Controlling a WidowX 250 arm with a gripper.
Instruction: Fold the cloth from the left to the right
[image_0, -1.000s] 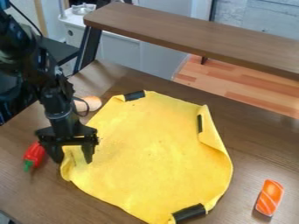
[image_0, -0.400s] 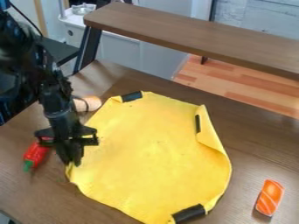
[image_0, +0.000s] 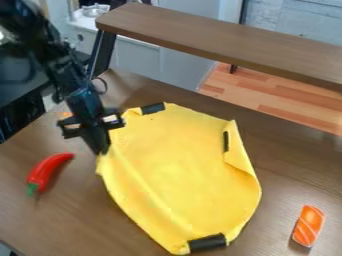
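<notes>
Folding looks barely begun, we'd judge: grip made, edge starting to lift, most of the carry across left to do. We see the yellow cloth (image_0: 190, 175) spread over the middle of the counter (image_0: 63, 217), left edge pinched by the black tool (image_0: 101, 151). Fingers together, next to no gap, hold on that edge only. A soft crease slants down from the grip toward the near end, so we take the left side to be partly raised; how high, we can't tell. Black strips (image_0: 208, 242) sit along the rim, and the right edge curls inward on itself. Red pepper (image_0: 48, 171) on the counter left of the cloth, apart from it; orange-and-white piece (image_0: 308, 226) off to the right, also apart. Next move, our call: keep the pinch, raise a little more, sweep right over the cloth, lower onto the far side, then let go. We'd watch for the edge slipping out, or the whole cloth dragging along instead of doubling over.
</notes>
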